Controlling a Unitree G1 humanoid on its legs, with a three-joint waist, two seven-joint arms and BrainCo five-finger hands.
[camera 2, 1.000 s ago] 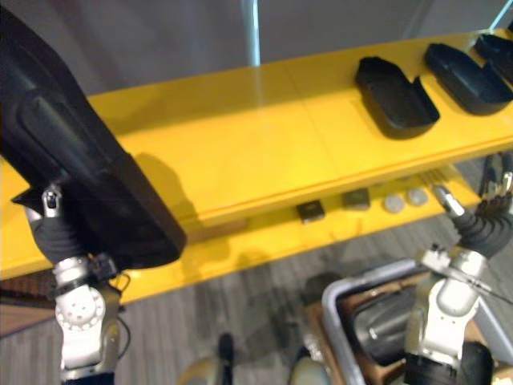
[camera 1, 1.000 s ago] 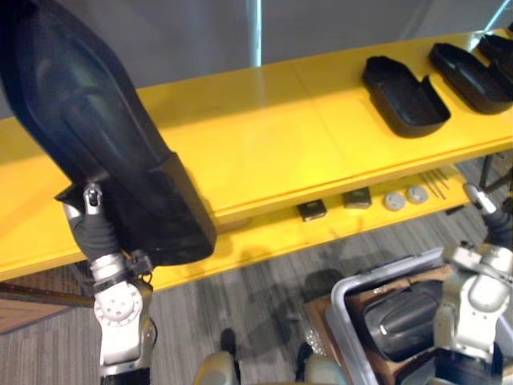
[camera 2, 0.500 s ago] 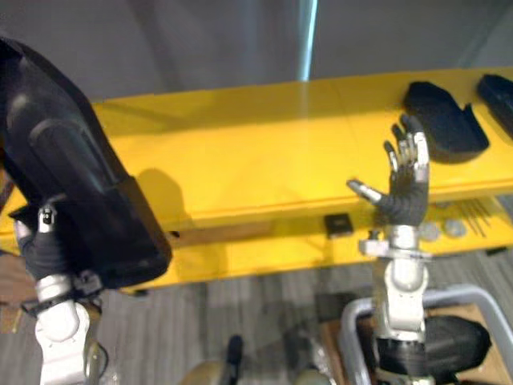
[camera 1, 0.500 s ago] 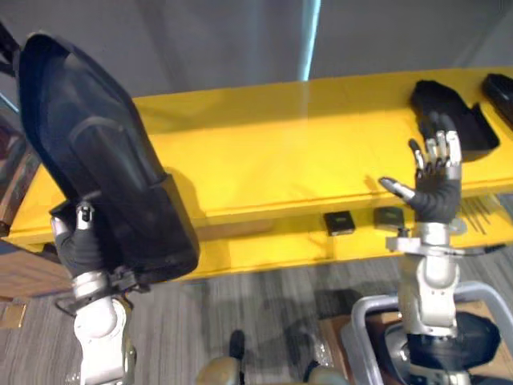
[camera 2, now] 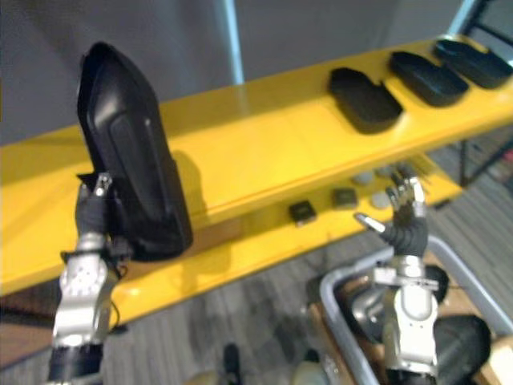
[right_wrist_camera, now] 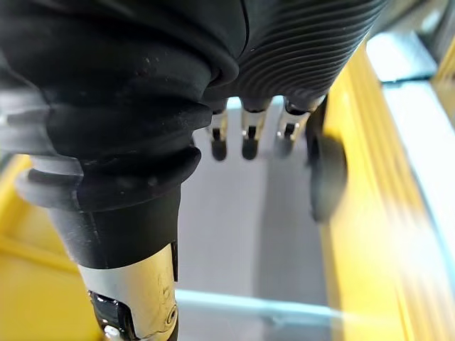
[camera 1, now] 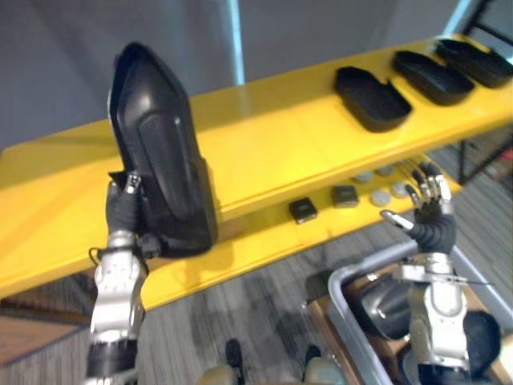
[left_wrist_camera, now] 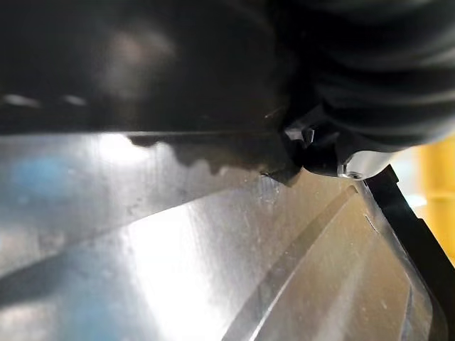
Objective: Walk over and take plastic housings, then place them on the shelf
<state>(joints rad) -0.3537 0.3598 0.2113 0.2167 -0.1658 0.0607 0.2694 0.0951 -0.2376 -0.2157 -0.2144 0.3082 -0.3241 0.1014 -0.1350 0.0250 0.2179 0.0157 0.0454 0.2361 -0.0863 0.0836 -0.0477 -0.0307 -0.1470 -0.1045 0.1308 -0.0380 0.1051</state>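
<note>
Black housing (camera 1: 156, 152) upright before yellow shelf (camera 1: 272, 136)
Left hand (camera 1: 122, 215) grips its left edge; right hand (camera 1: 433, 224) spread, 4 o'clock. One-handed, it could tip.

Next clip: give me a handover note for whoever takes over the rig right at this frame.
Left hand grips the held housing upright before the yellow shelf, not yet set down. Right hand open, empty, raised by the grey bin. Three placed housings lie at the shelf's right end; spare housings wait in the bin. To do: place this one, fetch the rest.
</note>
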